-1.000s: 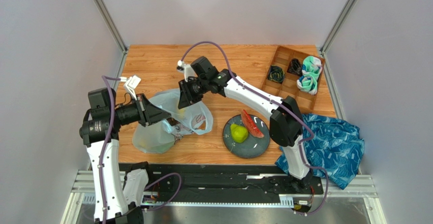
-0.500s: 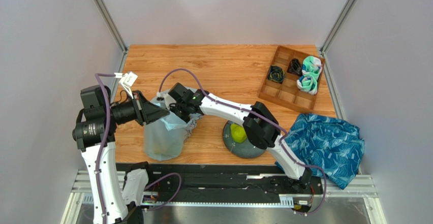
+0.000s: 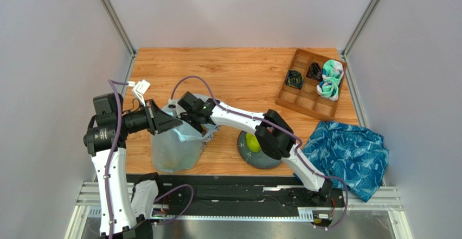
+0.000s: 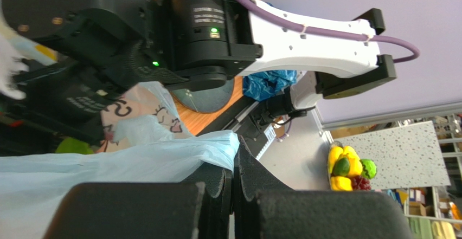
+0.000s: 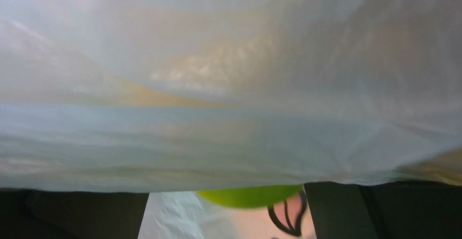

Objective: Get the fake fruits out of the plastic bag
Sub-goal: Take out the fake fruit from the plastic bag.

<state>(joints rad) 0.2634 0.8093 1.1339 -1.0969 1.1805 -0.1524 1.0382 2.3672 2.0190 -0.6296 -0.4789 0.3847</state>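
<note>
Top external view: a second ago the white right arm [image 3: 238,117] hung above the far side of the large crinkly translucent pale blue-white plastic bag [image 3: 173,149]; now it reaches down into the bag's mouth.
Right jaws: nearly closed a second ago, now spread wide inside the bag and holding nothing.
Right wrist view: a glossy green fake fruit [image 5: 249,195] sits low between the two fingers, under a sheet of film; I cannot tell whether it touches them.
Left jaws: closed on the bag's rim as before, with the film pinched between the pads.
Bag: slumped low a second ago, now drawn up taller, at the near left of the bench beside the round dark grey plate [image 3: 255,160].
Fruits out: a green plastic pear [image 3: 252,141] lies on the plate; the red slice seen beside it earlier is now hidden behind the right forearm.
Fruits left: still in the bag; only the green one shows.
Meaning: the next pick looks set up, with the mouth held open and the jaws wide around a fruit; closing on film as well as fruit is the risk.
Bench: orange-brown wood-grain top [image 3: 238,71], a wooden compartment tray [image 3: 303,102] with rolled teal-and-white socks [image 3: 331,71] at the far right, and a blue patterned cloth [image 3: 347,152] over the near right edge.
Room: plain grey walls on three sides, with metal posts in the far corners.
</note>
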